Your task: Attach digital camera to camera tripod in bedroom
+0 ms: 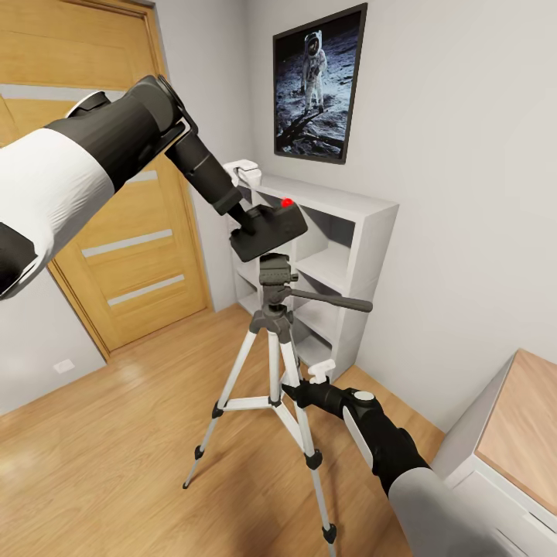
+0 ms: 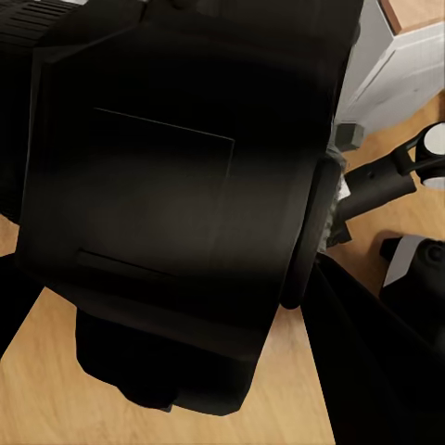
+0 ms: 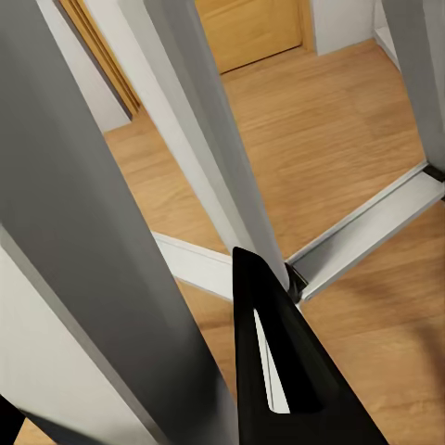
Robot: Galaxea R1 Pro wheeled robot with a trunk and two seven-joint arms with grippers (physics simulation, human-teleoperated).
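Left arm (image 1: 93, 155): white rounded shell on upper segment, then matte black cylindrical forearm narrowing in steps to slim black wrist. Right arm (image 1: 394, 456): light grey shell nearest camera, black forearm with white inlay panel, round white cap at wrist joint, small white block beyond. Right gripper finger (image 3: 283, 371): black, tapered, slotted.

1. The camera tripod (image 1: 271, 371) is stood on the floor (image 1: 116, 456), before the shelf (image 1: 340, 255).
2. The digital camera (image 1: 271, 230) is held just above the tripod's head.
3. The door (image 1: 116, 193) is seen left of the shelf, the picture (image 1: 319, 81) above it.
4. The desk (image 1: 526, 433) is placed to the right.
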